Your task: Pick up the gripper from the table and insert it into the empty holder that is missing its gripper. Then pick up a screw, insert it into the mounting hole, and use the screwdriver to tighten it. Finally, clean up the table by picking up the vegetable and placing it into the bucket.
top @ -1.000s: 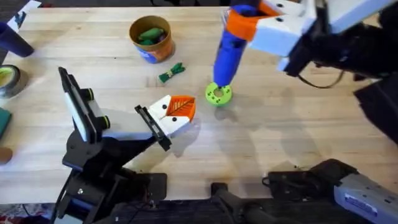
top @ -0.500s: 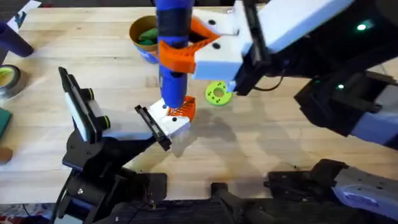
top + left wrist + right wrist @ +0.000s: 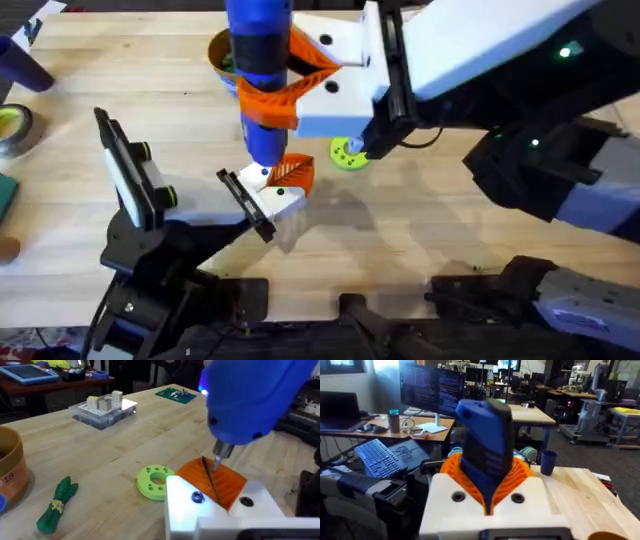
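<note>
The blue cylindrical power screwdriver [image 3: 262, 85] was held upright in the closed right hand [image 3: 315, 85], its tip just above the orange ribbed gripper [image 3: 291, 173] seated in the white blocky holder [image 3: 272, 200]. It was judged rigid, somewhat heavy, best gripped mid-body. The left hand was closed.

screwdriver [image 3: 262, 90] swung from disc [image 3: 349, 153] to holder [image 3: 270, 200]
</note>
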Motion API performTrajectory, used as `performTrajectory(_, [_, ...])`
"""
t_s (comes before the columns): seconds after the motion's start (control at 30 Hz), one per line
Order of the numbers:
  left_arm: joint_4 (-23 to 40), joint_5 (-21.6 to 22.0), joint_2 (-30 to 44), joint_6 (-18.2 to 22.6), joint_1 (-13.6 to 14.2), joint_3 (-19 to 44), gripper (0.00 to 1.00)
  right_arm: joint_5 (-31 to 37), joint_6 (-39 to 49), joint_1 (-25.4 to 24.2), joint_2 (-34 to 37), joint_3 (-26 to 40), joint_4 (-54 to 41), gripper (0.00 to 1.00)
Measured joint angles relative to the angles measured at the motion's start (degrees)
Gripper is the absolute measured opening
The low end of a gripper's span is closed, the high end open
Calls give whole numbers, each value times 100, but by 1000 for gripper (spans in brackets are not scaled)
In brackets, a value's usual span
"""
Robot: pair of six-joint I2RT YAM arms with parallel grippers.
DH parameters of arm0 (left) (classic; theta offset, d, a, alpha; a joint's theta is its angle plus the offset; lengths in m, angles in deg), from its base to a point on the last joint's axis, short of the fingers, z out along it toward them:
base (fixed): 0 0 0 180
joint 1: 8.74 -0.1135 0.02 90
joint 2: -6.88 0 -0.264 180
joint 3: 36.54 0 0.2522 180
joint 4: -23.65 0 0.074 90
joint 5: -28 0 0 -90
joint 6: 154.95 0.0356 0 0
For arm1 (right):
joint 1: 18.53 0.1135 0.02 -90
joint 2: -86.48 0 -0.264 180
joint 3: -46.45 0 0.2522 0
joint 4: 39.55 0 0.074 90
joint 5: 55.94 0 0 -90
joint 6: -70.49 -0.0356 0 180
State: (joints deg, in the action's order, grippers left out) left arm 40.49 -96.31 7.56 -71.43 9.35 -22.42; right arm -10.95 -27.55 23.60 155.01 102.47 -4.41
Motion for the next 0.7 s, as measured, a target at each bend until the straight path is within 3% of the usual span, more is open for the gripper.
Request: performTrajectory(0.7, [0,2,0,0,0,0,15,298,79,61,225,2,168,25])
